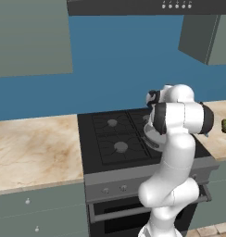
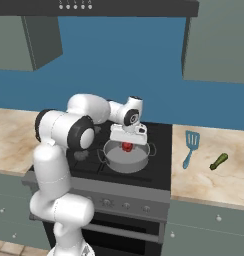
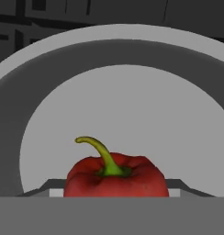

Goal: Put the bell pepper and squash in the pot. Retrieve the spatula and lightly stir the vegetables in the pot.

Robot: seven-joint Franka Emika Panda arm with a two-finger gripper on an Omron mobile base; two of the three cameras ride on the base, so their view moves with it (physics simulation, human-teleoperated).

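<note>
Pepper sits right between the claw tips, gripped, hanging just above the pot.

The stove is viewed downward from behind, left and right; both views share the pot. The pot is seen closely from above the bell pepper.

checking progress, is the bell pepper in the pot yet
Over the pot, not yet resting in it: the bell pepper sits between the gripper jaws above the pot's floor.
</note>
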